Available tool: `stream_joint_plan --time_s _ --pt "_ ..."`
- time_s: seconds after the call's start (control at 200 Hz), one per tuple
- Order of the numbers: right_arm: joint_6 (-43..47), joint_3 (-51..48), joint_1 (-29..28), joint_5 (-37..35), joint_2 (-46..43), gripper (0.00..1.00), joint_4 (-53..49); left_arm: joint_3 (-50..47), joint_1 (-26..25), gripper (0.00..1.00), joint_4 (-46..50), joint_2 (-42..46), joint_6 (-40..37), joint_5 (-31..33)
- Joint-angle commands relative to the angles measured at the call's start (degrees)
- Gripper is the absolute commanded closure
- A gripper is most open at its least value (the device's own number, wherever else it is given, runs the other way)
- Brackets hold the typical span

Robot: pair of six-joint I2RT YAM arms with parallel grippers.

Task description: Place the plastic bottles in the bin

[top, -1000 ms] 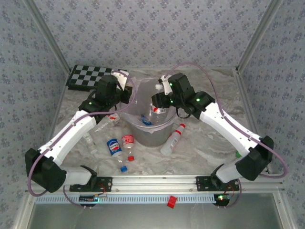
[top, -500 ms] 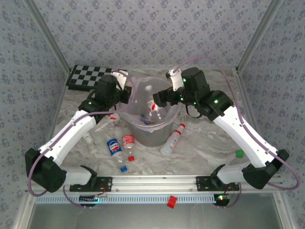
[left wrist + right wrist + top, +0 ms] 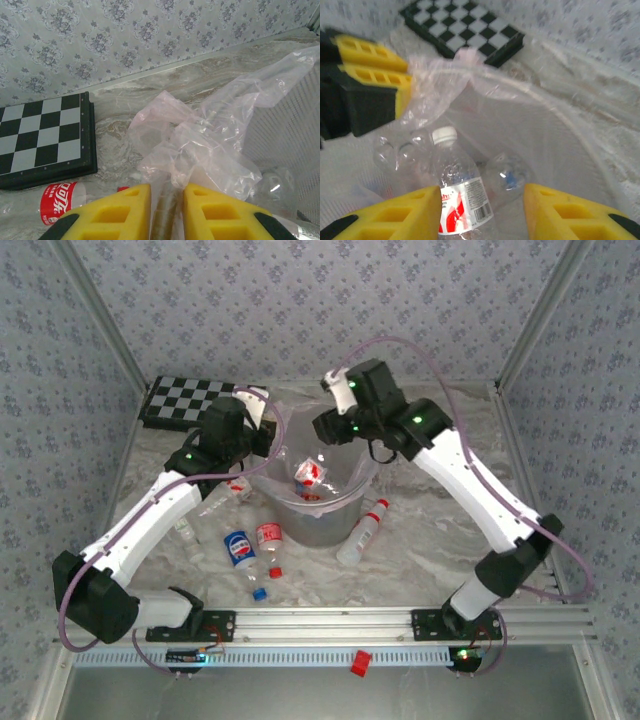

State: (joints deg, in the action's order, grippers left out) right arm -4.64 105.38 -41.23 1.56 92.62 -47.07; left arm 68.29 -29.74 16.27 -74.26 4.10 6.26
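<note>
A marbled worktop [image 3: 440, 530] walled in patterned paper carries a chequered board [image 3: 185, 400] at back left and the bin [image 3: 325, 528] in the middle. In the bin a white-capped bottle [image 3: 462, 195] lies among other clear ones. The left fingers [image 3: 166, 192] are pinched tight on the liner bag [image 3: 200, 145] at the bin's left rim. The right fingers [image 3: 482, 192] stand apart over the bin, gripping nothing. A blue-labelled bottle [image 3: 238, 548] and a red-labelled bottle [image 3: 268, 537] lie in front of the bin to its left, and a red-capped bottle [image 3: 360, 532] lies just to its right. Beyond that the worktop runs open to the right wall.
</note>
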Motion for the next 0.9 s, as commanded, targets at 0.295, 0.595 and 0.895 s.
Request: stream_joint_plan --time_s 0.295,0.595,0.895 --pt "-2.04 0.42 3.04 -3.3 -7.2 0.49 -2.87 -0.7 0.29 0.77 3.63 -0.71 0.94 0.65" --pt "-17.53 -25.69 25.62 -1.45 -24.15 0.08 -0.91 -0.44 0.3 0.77 3.71 -0.76 1.47 -0.17" --pt "-24.52 -42.45 28.93 11.51 -22.3 0.0 4.19 -0.35 0.34 0.77 3.99 -2.6 1.93 -0.86"
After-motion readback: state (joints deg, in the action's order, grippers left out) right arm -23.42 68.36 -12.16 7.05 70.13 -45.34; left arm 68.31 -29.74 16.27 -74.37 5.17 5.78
